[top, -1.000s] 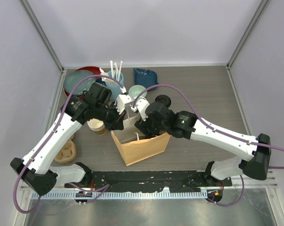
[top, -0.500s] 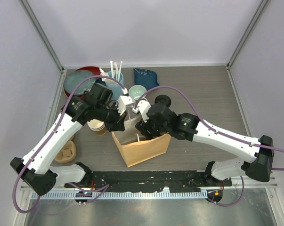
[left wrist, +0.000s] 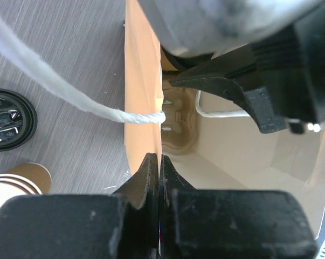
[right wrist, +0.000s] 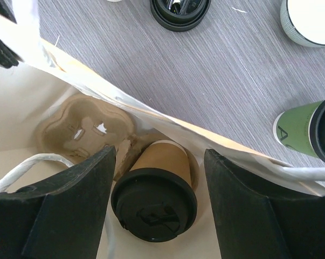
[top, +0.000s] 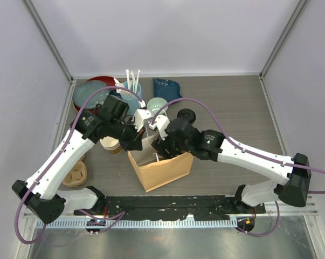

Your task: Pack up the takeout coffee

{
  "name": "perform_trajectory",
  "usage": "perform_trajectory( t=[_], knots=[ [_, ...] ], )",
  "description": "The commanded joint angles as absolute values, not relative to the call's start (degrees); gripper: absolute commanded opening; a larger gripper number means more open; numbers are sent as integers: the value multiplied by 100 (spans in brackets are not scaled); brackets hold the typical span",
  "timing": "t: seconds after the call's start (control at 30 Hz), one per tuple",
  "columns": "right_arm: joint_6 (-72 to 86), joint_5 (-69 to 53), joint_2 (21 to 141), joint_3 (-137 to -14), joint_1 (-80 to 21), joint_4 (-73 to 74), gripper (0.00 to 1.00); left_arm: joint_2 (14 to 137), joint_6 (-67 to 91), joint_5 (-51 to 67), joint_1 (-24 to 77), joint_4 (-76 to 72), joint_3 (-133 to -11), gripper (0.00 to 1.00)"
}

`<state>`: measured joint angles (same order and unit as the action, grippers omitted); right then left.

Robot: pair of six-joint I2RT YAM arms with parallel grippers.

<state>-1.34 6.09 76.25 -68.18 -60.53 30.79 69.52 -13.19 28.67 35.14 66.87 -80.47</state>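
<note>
From above, the paper bag [top: 163, 171] stood open near the middle of the table [top: 232, 108], with both arms reaching over its mouth. The left gripper [top: 134, 141] sat at the bag's far-left rim and the right gripper [top: 158, 147] dipped into the opening just beside it; their jaw states could not be told from there. At the far edge stood a red bowl [top: 100, 81], a blue cup of utensils [top: 132, 89] and a blue pouch [top: 166, 87], with a stack of black lids [top: 186, 115] to the right of the bag's far side. In the left wrist view, the left gripper [left wrist: 158, 162] was pinched tight on the bag's orange wall [left wrist: 143, 97], a white twine handle [left wrist: 70, 100] running off its rim; a pulp carrier [left wrist: 178, 127] lay inside the bag. In the right wrist view, the right gripper [right wrist: 159, 154] was spread wide, its fingers [right wrist: 70, 205] either side of the brown-walled cup [right wrist: 162, 162], which sat inside the bag in a pocket of the carrier with its black lid [right wrist: 154, 202] on. The green-walled cup [right wrist: 299, 129] stood lidded on the table outside the bag, near its rim.
</note>
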Motion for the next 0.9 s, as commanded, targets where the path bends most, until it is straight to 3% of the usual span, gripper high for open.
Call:
perform_trajectory(
  t=[0.0,0.87],
  knots=[
    [-70,510,7673,-6987,-6038,2557,71,6935,-1231,2979,3568,6697,-8112,0],
    [-54,308,7049,-6951,-6038,2998,70,6873,-1186,2540,3568,6486,-8042,0]
  ],
)
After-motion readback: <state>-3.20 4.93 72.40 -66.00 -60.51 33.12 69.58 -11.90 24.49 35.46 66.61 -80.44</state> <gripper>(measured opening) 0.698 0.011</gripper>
